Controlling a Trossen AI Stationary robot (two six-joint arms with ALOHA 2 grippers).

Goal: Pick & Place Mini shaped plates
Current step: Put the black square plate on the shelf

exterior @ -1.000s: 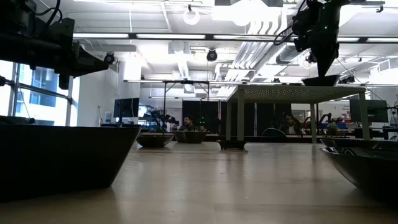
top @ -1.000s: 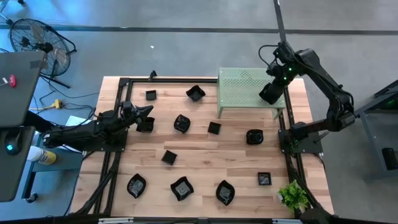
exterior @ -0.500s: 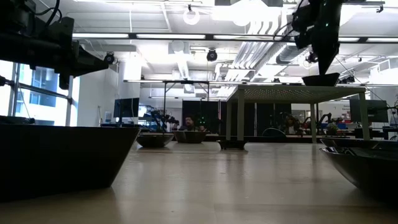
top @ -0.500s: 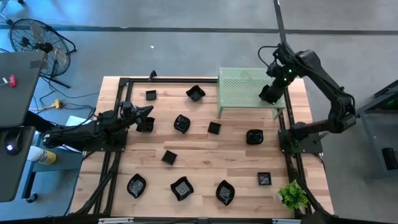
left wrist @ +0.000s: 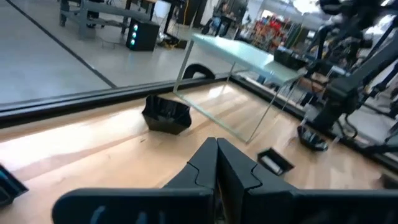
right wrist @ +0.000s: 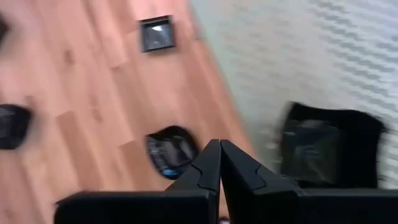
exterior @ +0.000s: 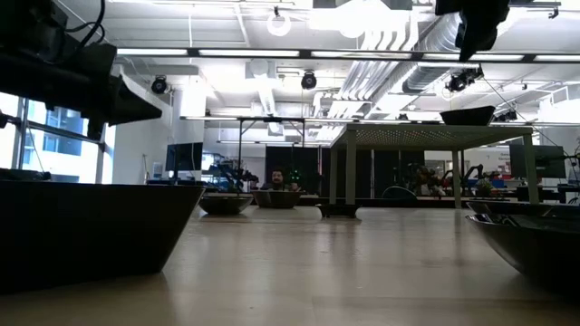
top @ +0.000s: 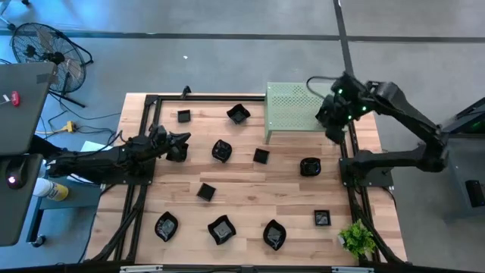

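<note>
Several small glossy black plates lie spread on the wooden table [top: 250,201], among them a leaf-like one [top: 238,114], a square one [top: 261,155] and a round one [top: 310,166]. One black plate [right wrist: 329,146] rests flat on top of the pale green perforated stand [top: 292,106]; it also shows in the low view [exterior: 468,115]. My right gripper [right wrist: 217,146] is shut and empty, high above and to one side of that plate. My left gripper [left wrist: 216,144] is shut and empty, low over the table's left side, next to a plate [top: 176,152].
Black frame rails [top: 140,174] run along the table's left and right sides. A small green plant [top: 356,239] stands at the near right corner. In the low view, two plates loom close at the near left [exterior: 91,226] and the near right [exterior: 535,240].
My right gripper has moved up and sideways off the plate on the green stand; the plate stays on the stand's top. My left gripper has barely moved.
</note>
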